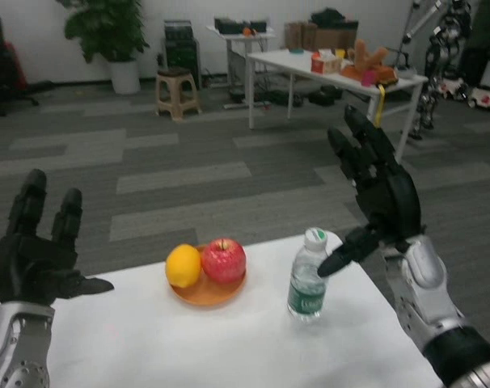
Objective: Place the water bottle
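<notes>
Our right hand (380, 194) hovers spread just right of the upright bottle (307, 276) near the table's (229, 347) far edge, left hand (35, 250) spread too, well apart.

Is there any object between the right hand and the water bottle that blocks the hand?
No. The right hand is open just right of the upright water bottle, thumb close to its neck. The plate with lemon and apple sits on the bottle's other side.
</notes>
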You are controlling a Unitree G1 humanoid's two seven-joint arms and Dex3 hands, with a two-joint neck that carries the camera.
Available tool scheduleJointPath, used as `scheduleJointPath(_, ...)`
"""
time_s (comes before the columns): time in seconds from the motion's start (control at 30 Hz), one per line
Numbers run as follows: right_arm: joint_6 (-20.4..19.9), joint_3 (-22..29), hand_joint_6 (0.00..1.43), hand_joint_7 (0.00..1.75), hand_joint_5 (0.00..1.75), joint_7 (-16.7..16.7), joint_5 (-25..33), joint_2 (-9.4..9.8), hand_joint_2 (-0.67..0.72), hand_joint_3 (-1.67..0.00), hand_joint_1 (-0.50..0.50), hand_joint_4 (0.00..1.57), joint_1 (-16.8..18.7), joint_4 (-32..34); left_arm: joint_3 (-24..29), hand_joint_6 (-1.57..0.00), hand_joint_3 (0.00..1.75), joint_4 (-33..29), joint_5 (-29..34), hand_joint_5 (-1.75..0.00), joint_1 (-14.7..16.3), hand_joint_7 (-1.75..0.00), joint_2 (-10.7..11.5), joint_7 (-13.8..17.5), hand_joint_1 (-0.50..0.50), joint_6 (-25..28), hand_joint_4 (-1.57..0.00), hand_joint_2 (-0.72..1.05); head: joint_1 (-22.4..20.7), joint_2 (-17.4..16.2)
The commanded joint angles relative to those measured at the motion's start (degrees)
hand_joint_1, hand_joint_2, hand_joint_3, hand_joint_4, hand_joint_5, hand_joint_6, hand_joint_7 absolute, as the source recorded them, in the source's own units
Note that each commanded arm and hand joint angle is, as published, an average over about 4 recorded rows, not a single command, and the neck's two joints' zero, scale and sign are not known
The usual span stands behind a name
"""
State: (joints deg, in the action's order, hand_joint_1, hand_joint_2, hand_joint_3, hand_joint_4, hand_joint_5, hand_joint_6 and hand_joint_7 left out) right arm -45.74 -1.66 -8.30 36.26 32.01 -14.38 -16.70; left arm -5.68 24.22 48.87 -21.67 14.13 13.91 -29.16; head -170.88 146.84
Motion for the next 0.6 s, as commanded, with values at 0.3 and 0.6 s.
scheduleJointPath(0.3,-0.1,-1.6,0.00,0.07,0.00,1.1,0.4,0.04,0.34,-0.08,-0.50,0.00,-1.9,2.4,0.7,0.00,0.04,-1.1,-1.0,-0.10,0.7,0.00,0.2,-0.2,-0.50,-0.3,0.00,-0.19,2.7,2.3)
scheduleJointPath(0.6,-0.1,-1.3,0.00,0.07,0.00,1.1,0.4,-0.02,0.34,-0.08,-0.50,0.00,-1.7,2.9,0.8,0.00,0.09,-1.1,-1.4,-0.10,0.7,0.00,0.1,-0.3,-0.50,-0.2,0.00,-0.19,2.4,0.9)
